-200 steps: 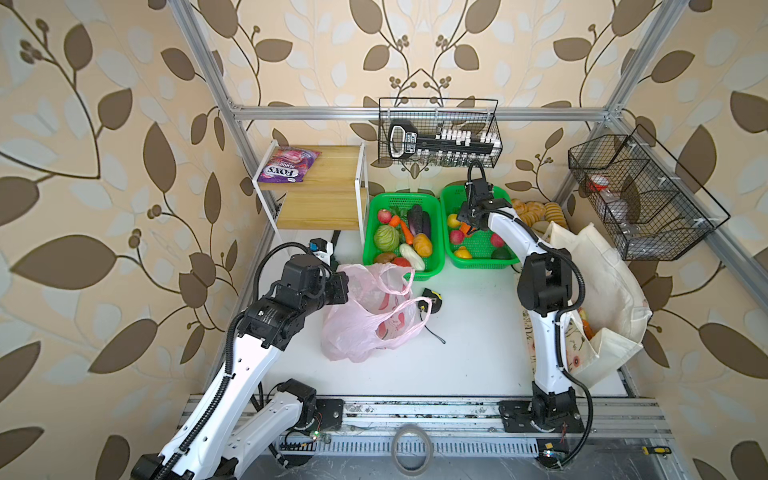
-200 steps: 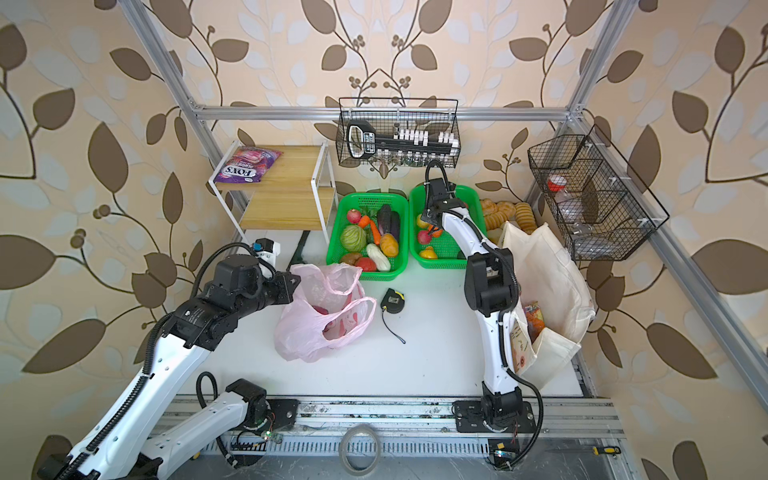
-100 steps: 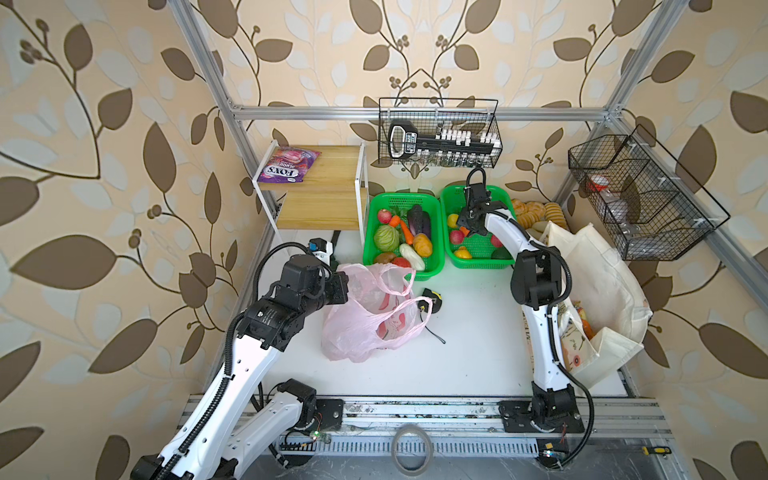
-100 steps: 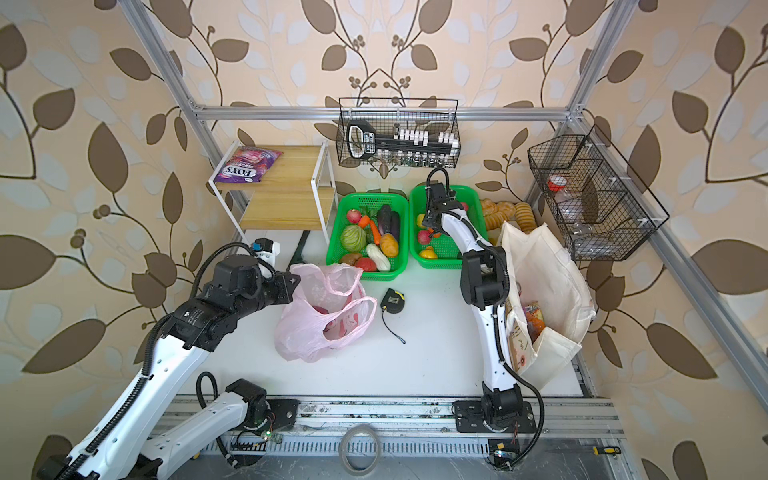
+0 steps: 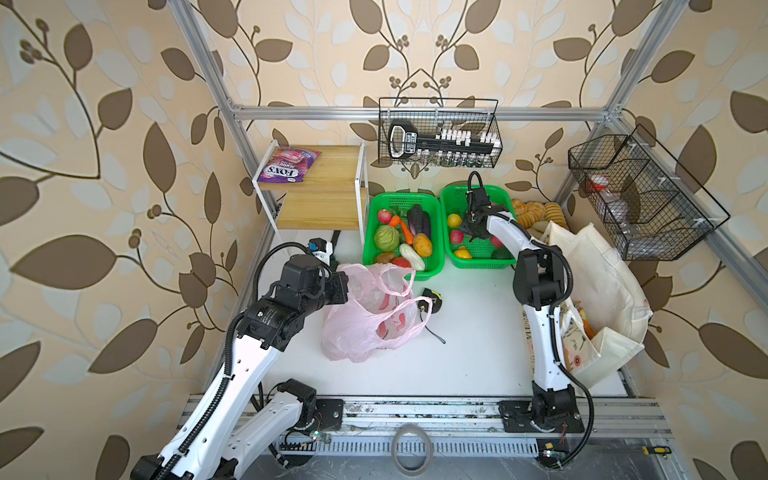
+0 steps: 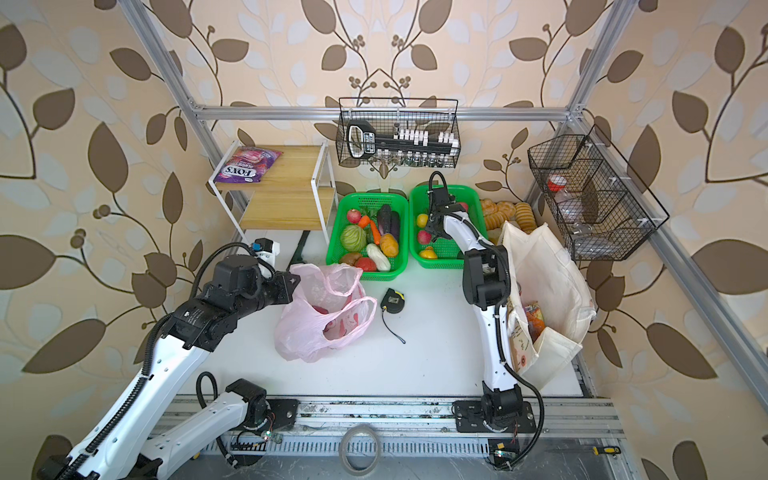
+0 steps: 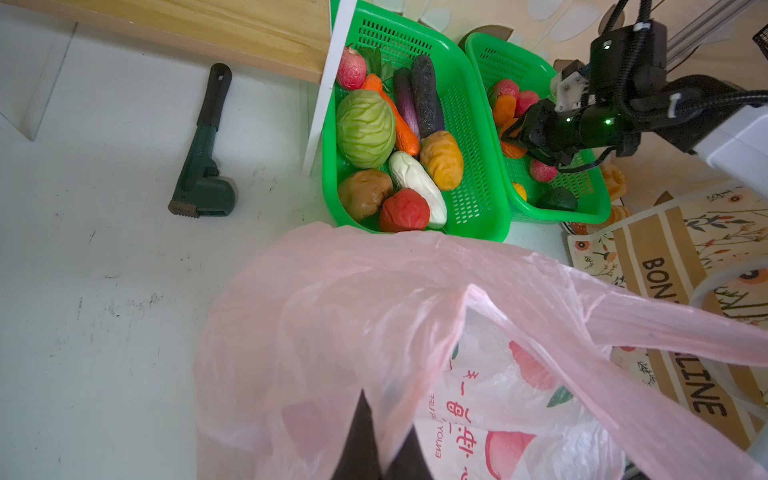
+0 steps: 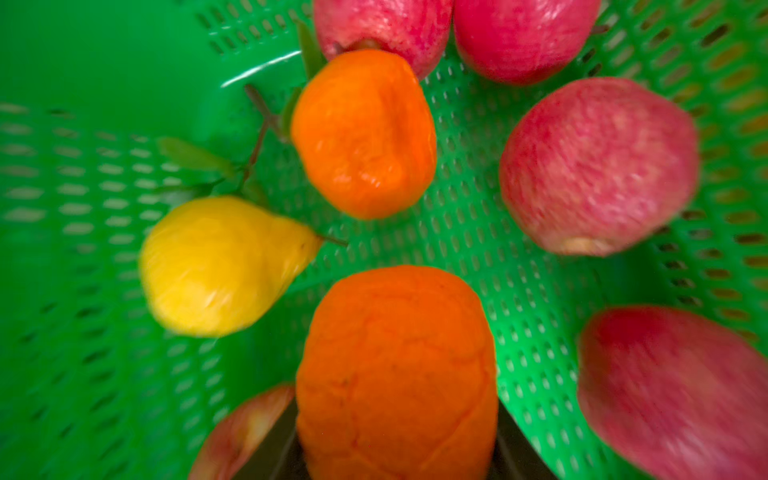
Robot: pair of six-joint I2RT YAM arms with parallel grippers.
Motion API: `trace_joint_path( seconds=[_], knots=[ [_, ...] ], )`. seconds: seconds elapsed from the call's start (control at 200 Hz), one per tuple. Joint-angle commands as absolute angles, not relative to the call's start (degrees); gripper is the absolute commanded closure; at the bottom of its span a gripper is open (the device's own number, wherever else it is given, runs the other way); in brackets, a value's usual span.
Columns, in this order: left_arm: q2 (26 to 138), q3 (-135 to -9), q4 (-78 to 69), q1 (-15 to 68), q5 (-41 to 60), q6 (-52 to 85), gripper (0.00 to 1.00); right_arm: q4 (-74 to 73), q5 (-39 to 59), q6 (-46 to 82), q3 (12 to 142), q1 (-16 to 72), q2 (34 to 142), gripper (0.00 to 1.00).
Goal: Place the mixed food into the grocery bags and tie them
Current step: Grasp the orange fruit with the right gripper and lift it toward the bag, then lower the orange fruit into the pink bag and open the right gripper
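Note:
The pink plastic grocery bag (image 5: 365,328) (image 6: 316,328) lies open on the white table, and my left gripper (image 5: 338,286) (image 7: 382,432) is shut on its rim (image 7: 332,311). At the right edge the cream floral tote (image 5: 598,282) (image 6: 548,274) stands open. My right gripper (image 5: 471,226) (image 6: 434,226) (image 8: 395,436) reaches down into the right green basket (image 5: 478,262), its jaws part open round an orange (image 8: 395,374). Around it lie another orange (image 8: 365,133), a yellow fruit (image 8: 216,266) and red apples (image 8: 598,166). A purple FOX'S packet (image 5: 286,166) rests on the wooden shelf.
The left green basket (image 5: 399,199) holds vegetables. A tape measure (image 5: 428,301) lies beside the pink bag and a pipe wrench (image 7: 203,141) under the shelf. Bread loaves (image 5: 536,212) sit behind the tote. Wire baskets (image 5: 440,137) (image 5: 640,195) hang on the frame.
My right gripper has narrowed its jaws round the orange in the right basket. The left arm and the pink bag have not moved.

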State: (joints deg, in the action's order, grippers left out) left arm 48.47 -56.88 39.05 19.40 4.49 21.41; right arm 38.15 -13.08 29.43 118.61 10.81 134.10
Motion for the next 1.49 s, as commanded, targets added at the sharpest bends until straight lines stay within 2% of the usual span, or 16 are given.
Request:
trace_joint_path(
  seconds=[0.0, 0.21, 0.355, 0.555, 0.685, 0.885, 1.15, 1.315, 1.49],
  knots=[
    [48.5, -58.3, 40.3, 18.8, 2.1, 23.0, 1.0, 33.5, -10.6, 25.6, 110.8, 13.9, 120.9, 0.52],
    [48.4, -58.3, 40.3, 18.8, 3.2, 24.3, 1.0, 25.9, -7.1, 22.9, 89.6, 20.4, 99.6, 0.52],
    [49.1, -58.6, 40.2, 18.8, 3.8, 25.7, 1.0, 22.9, 4.9, 19.7, 78.7, 25.9, 87.0, 0.52],
    [47.1, -57.2, 38.8, 18.8, 4.7, 27.2, 1.0, 20.0, 13.5, 19.9, 64.8, 33.4, 74.9, 0.53],
    [46.4, -57.2, 38.5, 18.8, 5.7, 27.6, 1.0, 20.4, 17.6, 20.6, 60.1, 37.6, 70.1, 0.53],
    [45.5, -56.8, 37.3, 18.8, 6.3, 28.5, 1.0, 17.7, 26.1, 21.4, 56.4, 41.9, 66.7, 0.54],
    [45.3, -56.5, 37.3, 18.8, 6.3, 28.9, 1.0, 21.0, 24.7, 20.7, 57.5, 45.5, 64.8, 0.56],
    [45.4, -56.7, 36.8, 18.8, 6.4, 29.2, 1.0, 18.5, 30.4, 20.2, 57.2, 47.4, 64.3, 0.57],
    [45.7, -56.7, 36.0, 18.8, 7.4, 29.4, 1.0, 15.0, 25.0, 20.1, 60.0, 49.5, 70.6, 0.54]
  ],
)
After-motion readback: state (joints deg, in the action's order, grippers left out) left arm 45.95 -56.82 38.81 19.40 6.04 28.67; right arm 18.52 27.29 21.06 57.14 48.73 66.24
